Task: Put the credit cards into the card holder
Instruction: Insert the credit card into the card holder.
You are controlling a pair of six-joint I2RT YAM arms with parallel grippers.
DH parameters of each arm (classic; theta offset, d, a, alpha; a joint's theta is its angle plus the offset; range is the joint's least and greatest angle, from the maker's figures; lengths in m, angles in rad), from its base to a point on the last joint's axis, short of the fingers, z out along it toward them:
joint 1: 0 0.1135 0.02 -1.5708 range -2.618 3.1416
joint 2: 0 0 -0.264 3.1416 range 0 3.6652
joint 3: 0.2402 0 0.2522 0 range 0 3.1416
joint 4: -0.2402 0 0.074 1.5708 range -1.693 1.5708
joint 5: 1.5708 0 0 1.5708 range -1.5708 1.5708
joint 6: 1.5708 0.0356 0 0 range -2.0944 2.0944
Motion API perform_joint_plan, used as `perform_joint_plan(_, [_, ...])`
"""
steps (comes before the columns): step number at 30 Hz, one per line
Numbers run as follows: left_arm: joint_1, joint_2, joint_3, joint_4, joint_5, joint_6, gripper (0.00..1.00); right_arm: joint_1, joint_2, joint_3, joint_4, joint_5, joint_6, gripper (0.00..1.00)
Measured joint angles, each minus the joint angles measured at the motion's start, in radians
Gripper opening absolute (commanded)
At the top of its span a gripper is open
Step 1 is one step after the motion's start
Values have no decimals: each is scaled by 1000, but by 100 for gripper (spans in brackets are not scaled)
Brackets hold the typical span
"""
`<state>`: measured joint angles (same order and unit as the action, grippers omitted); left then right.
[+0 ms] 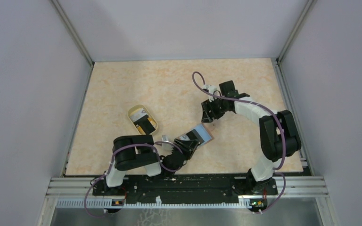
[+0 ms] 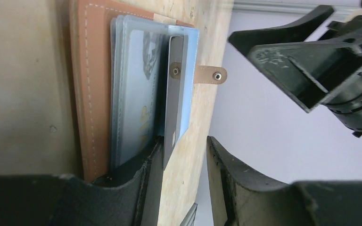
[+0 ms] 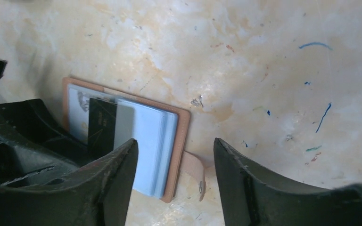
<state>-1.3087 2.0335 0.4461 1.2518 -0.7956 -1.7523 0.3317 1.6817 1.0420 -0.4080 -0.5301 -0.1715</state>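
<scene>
Dark card (image 2: 174,94) is tucked in open card holder (image 1: 195,136); dark item is seen in cup (image 1: 133,112) at holder's 10 o'clock; left hand (image 2: 184,155), right hand (image 3: 174,146) are spread, empty.

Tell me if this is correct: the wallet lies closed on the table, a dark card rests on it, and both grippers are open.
Not quite: the wallet lies open, not closed; the right wrist view shows its light blue inside. The dark card does rest on it, and the left gripper and right gripper are open.
</scene>
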Motion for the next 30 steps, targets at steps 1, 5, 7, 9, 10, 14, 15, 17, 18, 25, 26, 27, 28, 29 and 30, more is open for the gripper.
perform_joint_plan(1, [3,-1,0,1,8,3,45,0,-14,0,1,-6,-5,52])
perform_joint_plan(5, [15,-3,-7,13,36,21,44,11,-66,0,4,-75,-32,37])
perform_joint_plan(7, [19,-3,-13,21,46,27,44,26,-74,-1,4,-119,-41,29])
perform_joint_plan(9, [24,-7,-19,24,53,35,44,54,-74,0,3,-172,-43,19])
perform_joint_plan(10, [26,-9,-21,26,57,41,44,74,-74,0,1,-195,-41,16])
perform_joint_plan(14, [31,-13,-24,26,64,52,44,173,-61,1,0,-234,-21,9])
perform_joint_plan(15, [32,-13,-24,26,65,55,44,202,-50,2,0,-229,-14,8])
perform_joint_plan(17, [32,-14,-26,26,67,57,44,255,-22,8,0,-208,2,7])
perform_joint_plan(18, [33,-14,-26,27,68,59,44,283,-3,14,-2,-186,13,6])
perform_joint_plan(25, [36,-14,-28,31,73,68,44,389,81,47,-9,-24,51,6])
perform_joint_plan(26, [36,-14,-28,32,74,68,44,398,81,47,-10,-4,52,6])
perform_joint_plan(27, [36,-14,-28,32,74,69,44,409,81,48,-10,16,52,6])
perform_joint_plan(28, [36,-14,-28,32,74,70,44,421,82,53,-13,43,53,6])
perform_joint_plan(29, [36,-14,-28,32,75,71,44,432,82,55,-10,64,52,7])
perform_joint_plan(30, [36,-14,-28,32,75,71,44,444,82,61,-12,89,52,7])
